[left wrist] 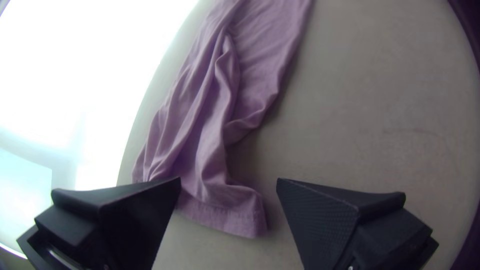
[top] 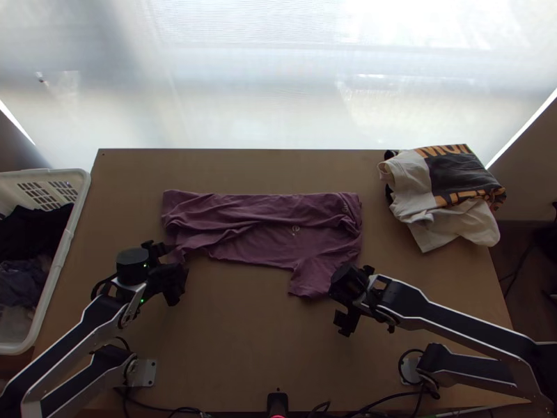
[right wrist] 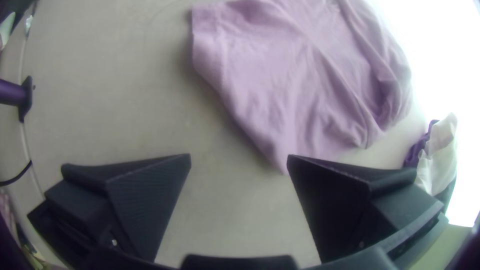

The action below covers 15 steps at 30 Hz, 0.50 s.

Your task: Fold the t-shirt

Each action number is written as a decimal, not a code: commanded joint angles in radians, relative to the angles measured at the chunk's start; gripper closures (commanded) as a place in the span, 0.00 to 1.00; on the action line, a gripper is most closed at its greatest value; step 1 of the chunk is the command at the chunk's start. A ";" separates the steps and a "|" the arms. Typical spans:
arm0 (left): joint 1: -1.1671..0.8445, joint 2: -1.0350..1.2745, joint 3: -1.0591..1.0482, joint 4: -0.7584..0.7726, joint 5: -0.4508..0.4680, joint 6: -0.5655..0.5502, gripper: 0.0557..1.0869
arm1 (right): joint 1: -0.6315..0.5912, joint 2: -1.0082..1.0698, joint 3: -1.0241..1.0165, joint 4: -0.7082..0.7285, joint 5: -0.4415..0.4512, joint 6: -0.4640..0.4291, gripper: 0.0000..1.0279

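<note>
A mauve t-shirt (top: pixel 264 226) lies across the middle of the table, folded lengthwise with wrinkles, a sleeve sticking out toward the near edge. My left gripper (top: pixel 174 268) is at its left end. In the left wrist view the shirt's hem end (left wrist: pixel 220 210) shows between the spread fingers of the left gripper (left wrist: pixel 229 180), not gripped. My right gripper (top: pixel 355 296) stands beside the sleeve. The right wrist view has the right gripper (right wrist: pixel 239 156) open, with the sleeve (right wrist: pixel 260 100) beyond its fingers and nothing held.
A bunched white and dark printed cloth (top: pixel 445 188) lies at the table's far right. A white basket (top: pixel 66 254) with dark clothes stands at the left edge. Cables (top: pixel 390 397) run along the near edge.
</note>
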 commanded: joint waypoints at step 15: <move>0.048 0.281 0.040 0.137 -0.033 -0.014 0.51 | 0.006 0.113 -0.024 0.219 0.033 -0.012 0.61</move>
